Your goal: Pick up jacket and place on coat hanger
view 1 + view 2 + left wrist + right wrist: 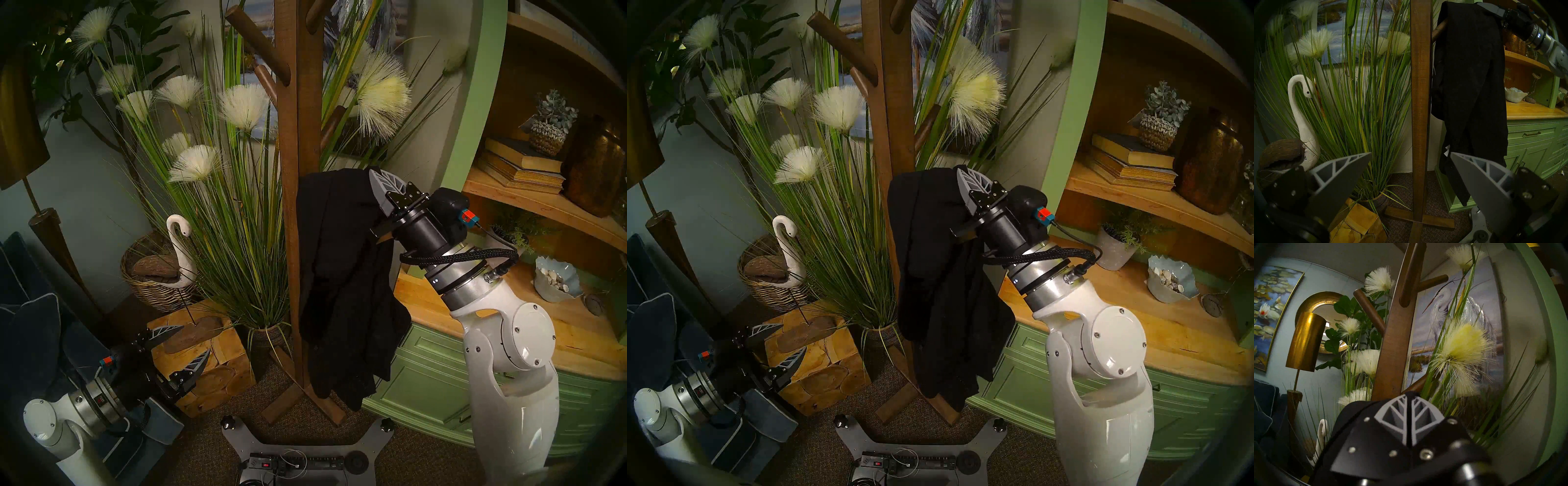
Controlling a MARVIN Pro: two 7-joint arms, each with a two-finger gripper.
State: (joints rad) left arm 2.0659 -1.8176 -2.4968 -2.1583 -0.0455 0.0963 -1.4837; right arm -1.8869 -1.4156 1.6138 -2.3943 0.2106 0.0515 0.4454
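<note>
You are holding the jacket (342, 271) up in the right gripper (373, 185), whose fingers are pressed together on a fold at the garment's top edge; the right wrist view shows the two grey fingertips (1409, 414) meeting with black cloth between them. The jacket is hanging limp just to the right of the stand (293, 169), its upper part level with the lowest right-hand peg (1438, 31), and its hem is dangling above the stand's crossed foot. The cloth is already lying over that peg.

The step in hand, as I judge it, is hooking the collar over a peg. The pinched edge is already up at the peg, so the cloth falls on both sides of the peg. Part the fingers next, to leave the weight on the wood.

Room is tight along the right edge: the green cabinet (424, 373) and its worktop are sitting close beside your forearm, and the grass plumes (383, 98) are crowding the upper pegs. The open room is toward the robot's side of the post.

The left gripper (181, 346) is hanging low near the floor's left corner, fingers spread wide and holding nothing, well apart from the jacket.
</note>
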